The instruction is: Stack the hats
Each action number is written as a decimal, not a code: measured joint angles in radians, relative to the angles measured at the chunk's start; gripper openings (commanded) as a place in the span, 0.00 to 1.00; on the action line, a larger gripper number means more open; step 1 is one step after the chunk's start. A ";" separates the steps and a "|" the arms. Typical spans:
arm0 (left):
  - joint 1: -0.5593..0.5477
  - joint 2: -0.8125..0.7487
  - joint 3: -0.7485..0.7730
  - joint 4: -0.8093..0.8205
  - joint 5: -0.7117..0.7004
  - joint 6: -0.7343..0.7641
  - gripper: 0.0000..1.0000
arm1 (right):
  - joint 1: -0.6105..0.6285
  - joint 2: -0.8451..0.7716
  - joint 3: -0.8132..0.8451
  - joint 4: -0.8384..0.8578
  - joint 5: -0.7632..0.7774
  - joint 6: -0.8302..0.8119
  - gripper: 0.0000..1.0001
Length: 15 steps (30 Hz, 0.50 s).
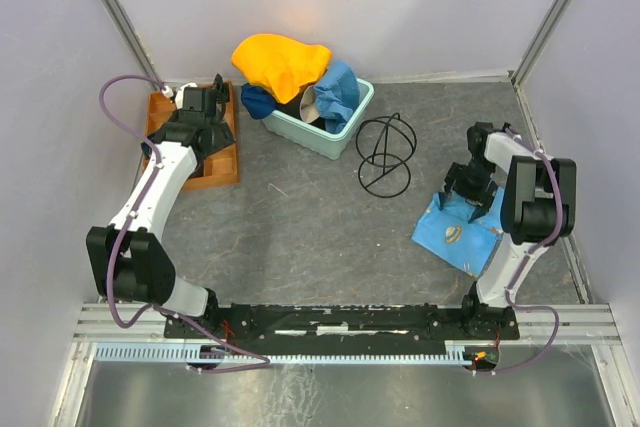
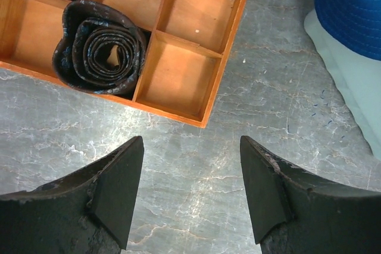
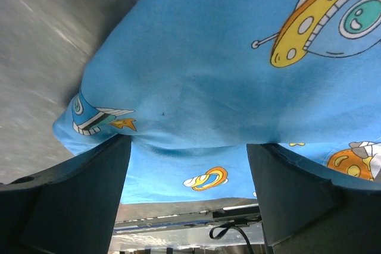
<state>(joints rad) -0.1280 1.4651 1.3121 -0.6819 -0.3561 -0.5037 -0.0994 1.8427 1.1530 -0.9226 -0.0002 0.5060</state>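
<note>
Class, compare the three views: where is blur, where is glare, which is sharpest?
Right wrist view: the table at upper left is streaked with blur, the printed blue cloth clearer. Top view: a bright patch on the back wall above the yellow hat. Left wrist view: sharpest, wooden tray crisp.

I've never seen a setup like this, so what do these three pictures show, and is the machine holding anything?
Two robot arms are bolted to a table, each ending in a two-finger gripper. One picture looks down from above; the other two come from wrist cameras. The left gripper hangs open over the table beside a wooden divided tray with rolled ties. The right gripper, open, is close over a blue cartoon-print cloth. At the back, heaped on a mint-green tub, lie a yellow-orange hat, a light blue hat and a dark blue hat. Nothing is held.
</note>
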 measured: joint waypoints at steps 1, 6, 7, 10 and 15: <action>0.003 0.000 -0.004 0.000 0.000 0.000 0.73 | -0.003 0.030 0.042 -0.011 0.001 -0.003 0.88; 0.013 0.002 -0.009 0.003 0.000 0.000 0.73 | -0.019 0.188 0.286 -0.036 0.021 -0.006 0.88; 0.015 0.003 -0.009 0.005 0.000 0.000 0.73 | -0.021 0.220 0.338 -0.040 0.030 -0.005 0.88; 0.016 0.019 -0.009 0.010 0.001 0.000 0.73 | -0.029 0.344 0.550 -0.047 0.061 -0.001 0.89; 0.015 0.056 -0.009 0.025 0.020 0.000 0.74 | -0.035 0.518 0.855 0.062 0.106 0.003 0.89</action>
<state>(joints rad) -0.1127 1.5215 1.3033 -0.6567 -0.3359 -0.5037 -0.1349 2.3604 2.0083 -0.8604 0.1055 0.5095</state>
